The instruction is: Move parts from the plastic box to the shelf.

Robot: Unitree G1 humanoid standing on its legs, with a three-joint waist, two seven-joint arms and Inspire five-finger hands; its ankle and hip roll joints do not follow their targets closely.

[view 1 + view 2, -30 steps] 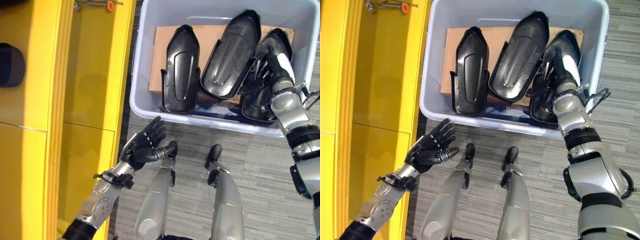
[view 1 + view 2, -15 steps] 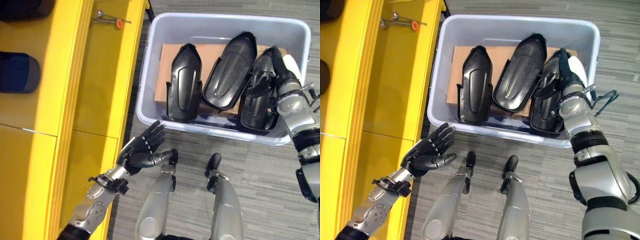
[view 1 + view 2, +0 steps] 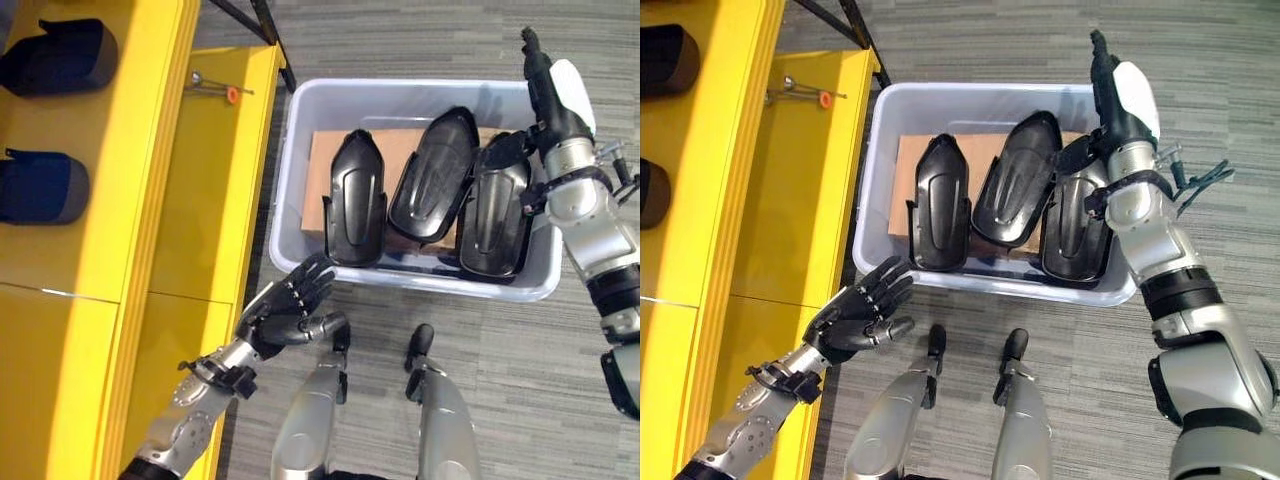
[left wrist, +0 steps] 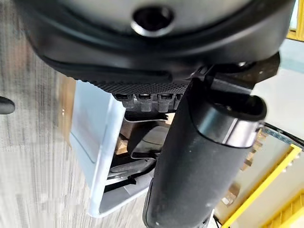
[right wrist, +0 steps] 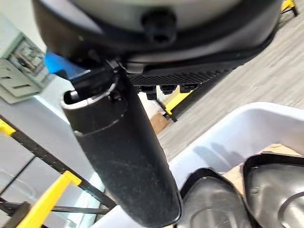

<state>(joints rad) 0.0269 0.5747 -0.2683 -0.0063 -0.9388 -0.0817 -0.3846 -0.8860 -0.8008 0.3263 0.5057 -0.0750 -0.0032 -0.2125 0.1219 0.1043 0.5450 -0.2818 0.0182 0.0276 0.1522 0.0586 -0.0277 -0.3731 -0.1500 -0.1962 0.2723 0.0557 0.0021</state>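
A pale plastic box point(image 3: 440, 283) stands on the floor with three black moulded parts lying side by side in it: a left one point(image 3: 355, 195), a middle one point(image 3: 432, 175) and a right one point(image 3: 497, 205). They rest on a brown cardboard sheet point(image 3: 322, 170). My right hand point(image 3: 555, 95) is raised over the box's far right corner, fingers straight, holding nothing; its thumb point(image 5: 123, 152) stands above the parts. My left hand point(image 3: 285, 305) hovers open, palm up, by the box's near left corner, empty.
The yellow shelf point(image 3: 150, 200) runs along the left. Two dark parts point(image 3: 55, 55) point(image 3: 40, 185) lie on its upper level, and a small tool with an orange tip point(image 3: 215, 88) on the lower one. Grey carpet surrounds the box.
My right hand has come up off the right part and out of the box, empty. The camera has shifted, so the box appears lower. The left hand has risen a little.
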